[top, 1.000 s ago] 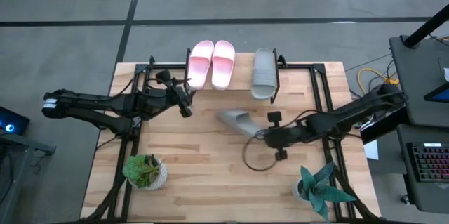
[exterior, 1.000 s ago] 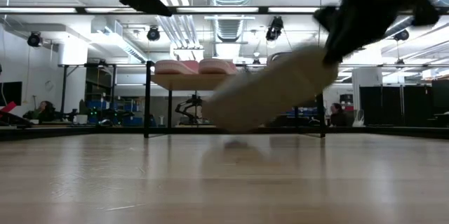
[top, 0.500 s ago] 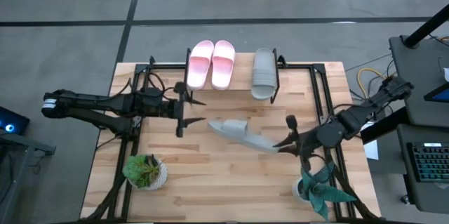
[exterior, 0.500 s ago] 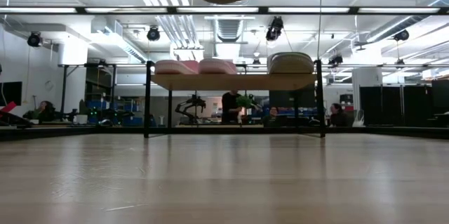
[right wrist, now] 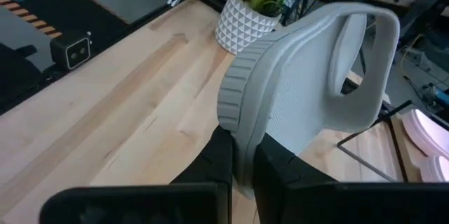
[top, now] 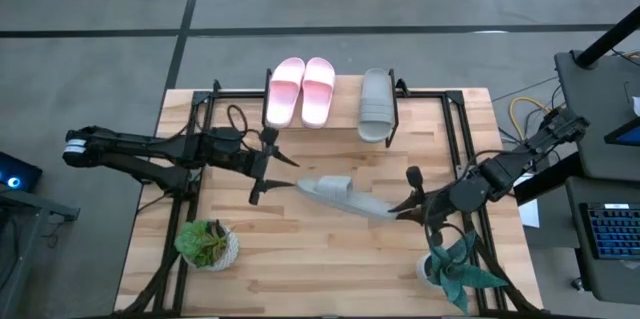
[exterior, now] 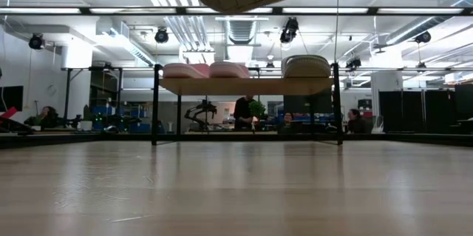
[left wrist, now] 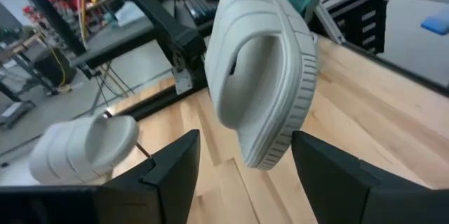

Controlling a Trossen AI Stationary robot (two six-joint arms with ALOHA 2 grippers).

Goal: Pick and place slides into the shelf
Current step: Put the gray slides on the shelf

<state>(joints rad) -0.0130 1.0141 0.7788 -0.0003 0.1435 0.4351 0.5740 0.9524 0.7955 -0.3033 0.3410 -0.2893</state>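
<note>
Grey slide [top: 340, 195] lies crosswise, toe toward left gripper [top: 272, 171].

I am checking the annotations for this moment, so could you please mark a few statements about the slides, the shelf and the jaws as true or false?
1. Two pink slides lie side by side on the shelf. True.
2. Both grey slides are on the shelf. False: one grey slide lies there; the other grey slide is held above the table.
3. The right gripper has its jaws shut on the lifted slide's end. True.
4. The left gripper grips the same slide. False: its jaws stand open, apart from it.
5. Three potted plants stand on the table. False: two, a leafy plant and a spiky plant.
</note>
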